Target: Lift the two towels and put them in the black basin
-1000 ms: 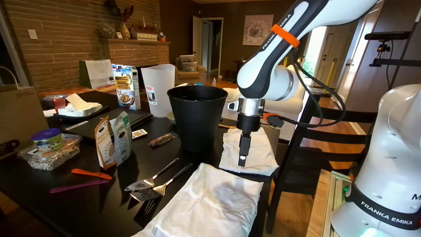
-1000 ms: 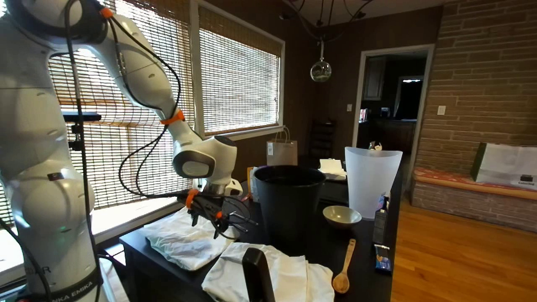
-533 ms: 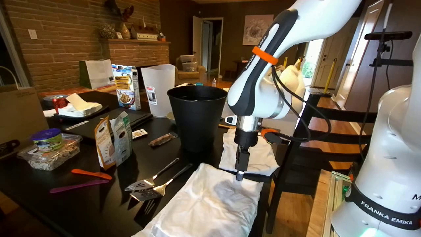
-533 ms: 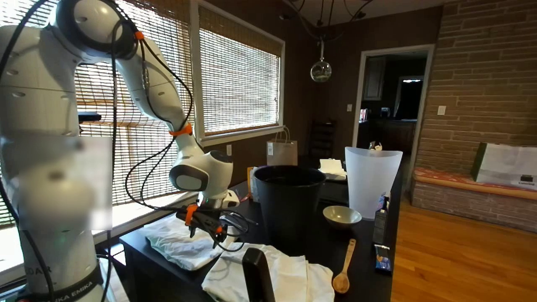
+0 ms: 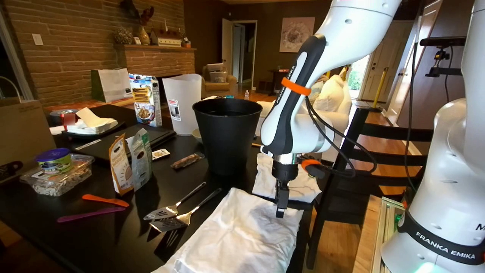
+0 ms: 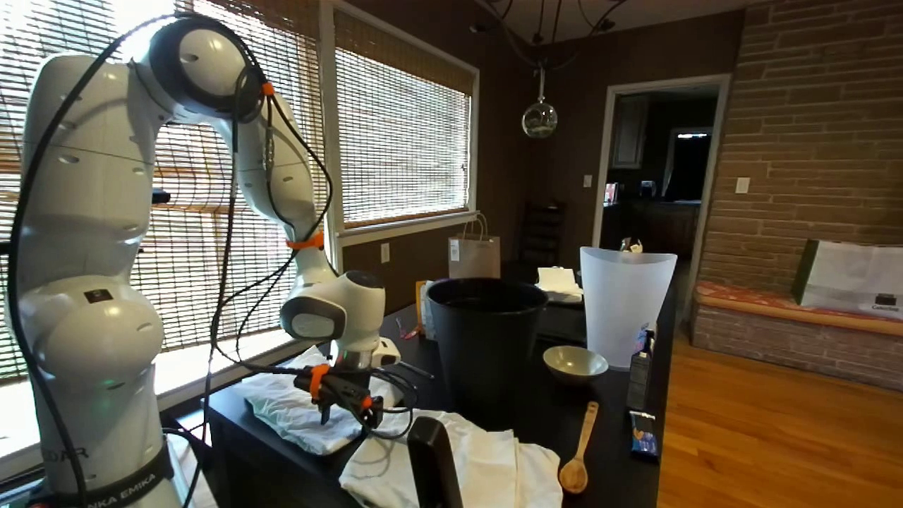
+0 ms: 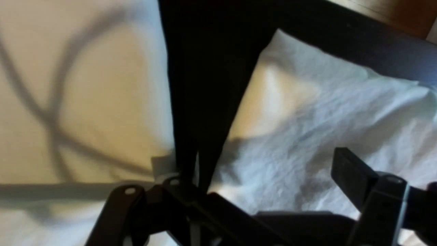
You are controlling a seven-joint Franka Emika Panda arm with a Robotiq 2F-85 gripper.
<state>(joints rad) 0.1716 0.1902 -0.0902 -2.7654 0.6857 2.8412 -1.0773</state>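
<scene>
Two white wrinkled towels lie on the dark table. One lies at the front in an exterior view [image 5: 235,235]; it also shows near the window [image 6: 303,423] and at right in the wrist view [image 7: 290,153]. The other towel lies beyond it [image 5: 299,184], also at left in the wrist view [image 7: 102,95]. The tall black basin [image 5: 229,140] stands upright beside them; it also shows in an exterior view [image 6: 487,353]. My gripper [image 5: 280,213] points down, open and empty, over the window-side towel's edge near the gap between towels [image 7: 273,174]. Whether the fingertips touch cloth I cannot tell.
Two metal spatulas [image 5: 170,220] lie beside the front towel. A white pitcher-like container [image 6: 624,310], a bowl [image 6: 575,363] and a wooden spoon [image 6: 578,458] are beyond the basin. Food pouches [image 5: 130,163] stand on the table. A black chair [image 5: 363,163] stands at the table's end.
My gripper has come down toward the front, window-side towel's edge. The towels and basin have not moved.
</scene>
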